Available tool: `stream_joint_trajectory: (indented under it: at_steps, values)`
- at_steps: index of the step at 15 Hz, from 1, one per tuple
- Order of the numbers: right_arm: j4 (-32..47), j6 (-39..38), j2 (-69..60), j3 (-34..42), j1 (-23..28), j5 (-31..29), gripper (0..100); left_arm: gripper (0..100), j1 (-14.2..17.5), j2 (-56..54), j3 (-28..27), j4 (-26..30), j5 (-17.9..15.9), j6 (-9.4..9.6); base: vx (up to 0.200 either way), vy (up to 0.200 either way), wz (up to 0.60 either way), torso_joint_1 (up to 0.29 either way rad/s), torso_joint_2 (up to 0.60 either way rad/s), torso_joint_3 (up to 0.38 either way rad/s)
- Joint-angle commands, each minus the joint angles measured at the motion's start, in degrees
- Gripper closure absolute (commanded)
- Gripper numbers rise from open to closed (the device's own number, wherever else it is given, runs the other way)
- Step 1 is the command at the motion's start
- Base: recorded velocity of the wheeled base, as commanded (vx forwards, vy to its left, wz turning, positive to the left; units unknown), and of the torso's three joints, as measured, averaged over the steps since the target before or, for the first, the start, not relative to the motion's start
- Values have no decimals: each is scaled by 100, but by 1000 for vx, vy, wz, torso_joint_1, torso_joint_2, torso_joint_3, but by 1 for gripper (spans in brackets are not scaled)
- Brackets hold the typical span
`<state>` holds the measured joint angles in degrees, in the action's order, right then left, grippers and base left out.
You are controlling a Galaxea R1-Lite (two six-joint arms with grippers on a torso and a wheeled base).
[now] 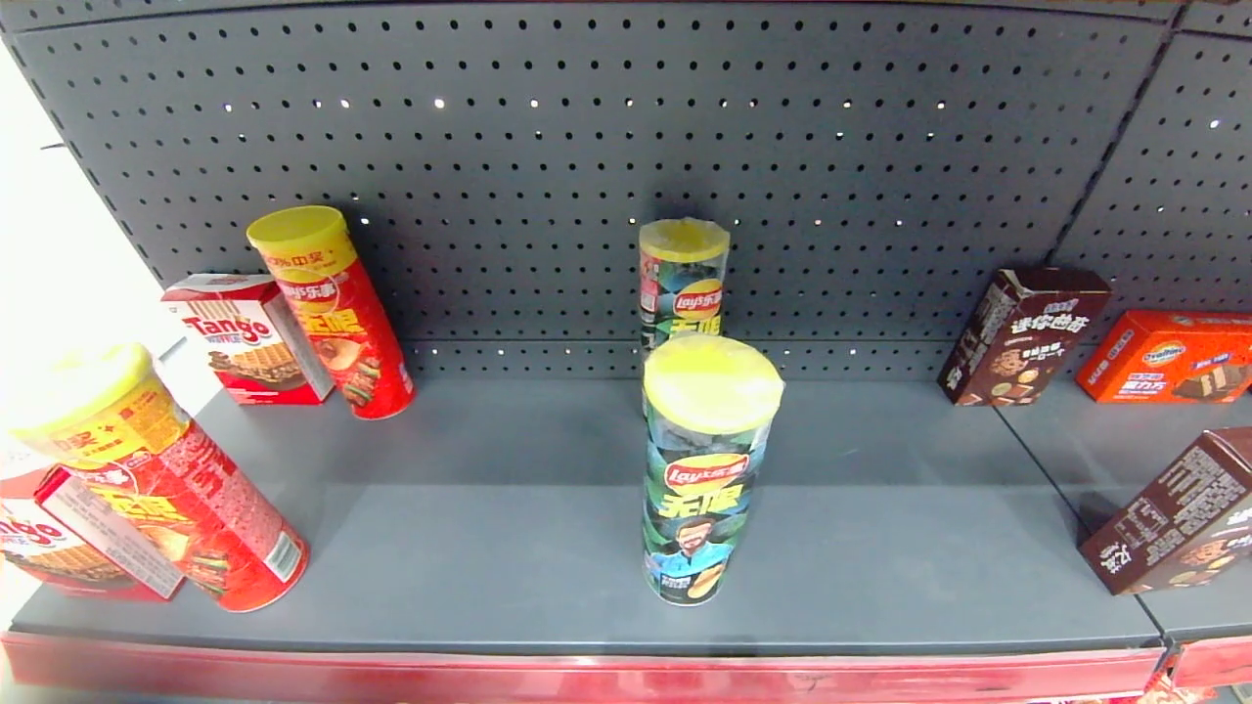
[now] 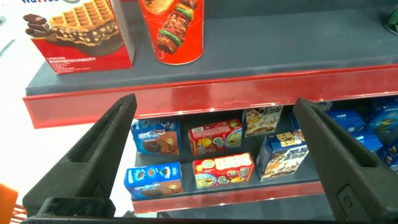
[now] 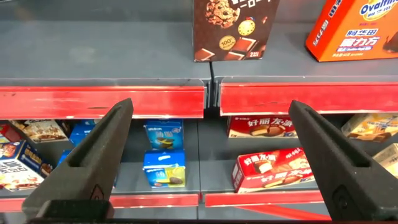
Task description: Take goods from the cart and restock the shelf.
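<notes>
Your left gripper (image 2: 214,102) hangs in front of the shelf's red price rail (image 2: 205,93), its two black, wedge-shaped fingers (image 2: 93,155) spread wide with nothing between them. Your right gripper (image 3: 210,104) is the same: matte black fingers (image 3: 348,162) set far apart and empty, facing the rail where two shelf sections meet.

On the flat dark grey metal shelf (image 1: 489,528), backed by a perforated pegboard panel (image 1: 587,147), two green chip cans stand upright in a line at the middle. The front green can (image 1: 696,469) is a glossy cylinder with a yellow plastic lid. The rear green can (image 1: 683,284) stands just behind it, close to the pegboard.

To the left, two red chip cans with yellow lids stand on the shelf. The rear red can (image 1: 333,313) is just beside a red-and-white cardboard wafer box (image 1: 249,337). The front red can (image 1: 166,479) is near the shelf edge against a second wafer box (image 1: 59,548).

To the right, a brown cookie box (image 1: 1022,337) stands upright near the panel, well apart from the green cans. On the next section are an orange carton (image 1: 1164,357) and another brown box (image 1: 1174,518), which is nearer the front.

Below the rail, lower shelves hold small rectangular cartons: blue biscuit boxes (image 2: 155,137) and red snack boxes (image 3: 273,171).
</notes>
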<state>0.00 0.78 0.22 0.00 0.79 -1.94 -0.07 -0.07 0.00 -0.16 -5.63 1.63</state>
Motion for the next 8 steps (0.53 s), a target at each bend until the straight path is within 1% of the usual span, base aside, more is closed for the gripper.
stream_joint_trajectory:
  at_steps: [1, 8]
  values:
    - [0, 1, 13, 0, 0, 0, 0, 0, 7, 7, 0, -2, 1, -5, 0, 0, 0, 0, 0, 0]
    - [-9, 27, 13, 0, 0, 0, 0, 0, -1, 7, 0, -2, 1, -5, 0, 0, 0, 0, 0, 0]
